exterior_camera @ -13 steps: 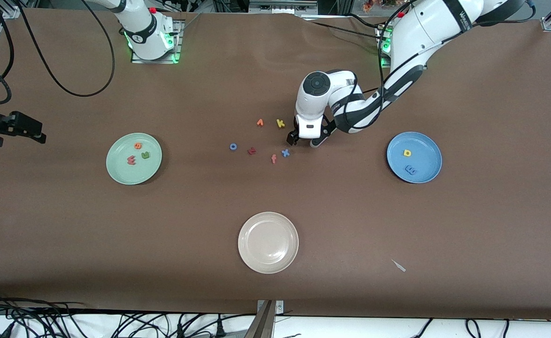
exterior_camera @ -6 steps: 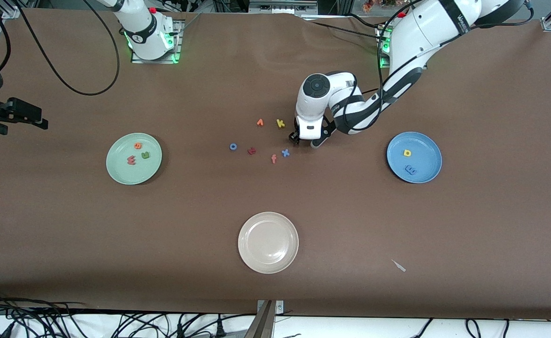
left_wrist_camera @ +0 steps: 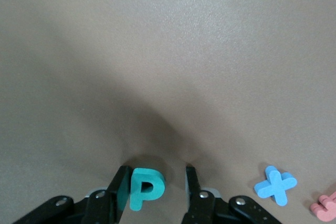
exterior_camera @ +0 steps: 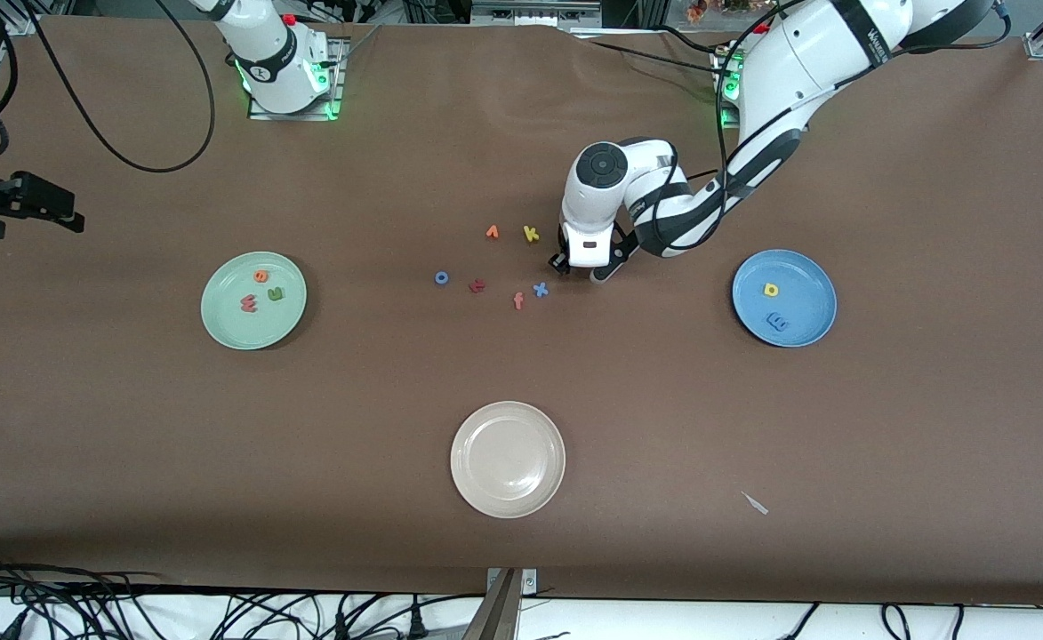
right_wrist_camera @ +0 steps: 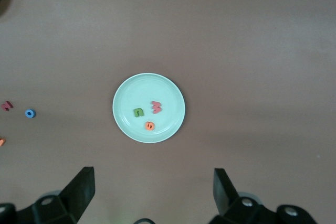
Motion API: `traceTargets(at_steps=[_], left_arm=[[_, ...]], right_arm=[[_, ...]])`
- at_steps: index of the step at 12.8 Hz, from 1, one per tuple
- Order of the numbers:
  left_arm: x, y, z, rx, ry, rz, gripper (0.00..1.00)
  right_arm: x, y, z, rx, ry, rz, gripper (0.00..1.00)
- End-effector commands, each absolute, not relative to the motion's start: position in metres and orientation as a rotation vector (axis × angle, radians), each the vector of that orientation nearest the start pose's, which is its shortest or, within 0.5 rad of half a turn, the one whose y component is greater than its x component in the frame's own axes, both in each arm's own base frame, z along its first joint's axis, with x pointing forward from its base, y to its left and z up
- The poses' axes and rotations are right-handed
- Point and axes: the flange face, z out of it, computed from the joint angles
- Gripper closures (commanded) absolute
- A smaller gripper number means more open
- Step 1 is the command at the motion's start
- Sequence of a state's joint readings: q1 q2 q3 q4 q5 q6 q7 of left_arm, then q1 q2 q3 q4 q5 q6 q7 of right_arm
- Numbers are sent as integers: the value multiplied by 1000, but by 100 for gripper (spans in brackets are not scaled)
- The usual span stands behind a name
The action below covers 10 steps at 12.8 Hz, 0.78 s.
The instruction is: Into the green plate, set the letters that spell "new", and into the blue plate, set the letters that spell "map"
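The left pincer [left_wrist_camera: 154, 184] straddled the teal p [left_wrist_camera: 145, 187] unclenched, off-centre, so closing might flip it; right pincer [right_wrist_camera: 153, 192] waited released.

Green n [exterior_camera: 276, 293], orange e [exterior_camera: 260, 276], red w [exterior_camera: 249, 304] sit in the green plate [exterior_camera: 219, 324]; yellow a [exterior_camera: 771, 290], blue m [exterior_camera: 778, 322] in the blue plate [exterior_camera: 810, 271]; teal p [left_wrist_camera: 144, 187] flat on the table.

Even overhead light, soft shadows, sharp focus.
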<state>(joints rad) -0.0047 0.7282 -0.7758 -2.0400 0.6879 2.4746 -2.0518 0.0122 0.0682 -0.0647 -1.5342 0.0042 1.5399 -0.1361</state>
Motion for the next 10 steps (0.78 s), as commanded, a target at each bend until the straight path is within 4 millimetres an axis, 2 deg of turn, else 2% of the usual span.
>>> traceTargets(at_steps=[1,6,10], left_arm=[[411,-414,165,-2889,-1278,88,62],[411,-414,162,-2896,-1241,90,80],[419,-403,163,-2878,-1070,87,90]], right_arm=[[549,-31,600,-3136,-68,67,0],[549,-41,603,-3136,-39,65,0],[550,-39,600,-3135,53,69,0]])
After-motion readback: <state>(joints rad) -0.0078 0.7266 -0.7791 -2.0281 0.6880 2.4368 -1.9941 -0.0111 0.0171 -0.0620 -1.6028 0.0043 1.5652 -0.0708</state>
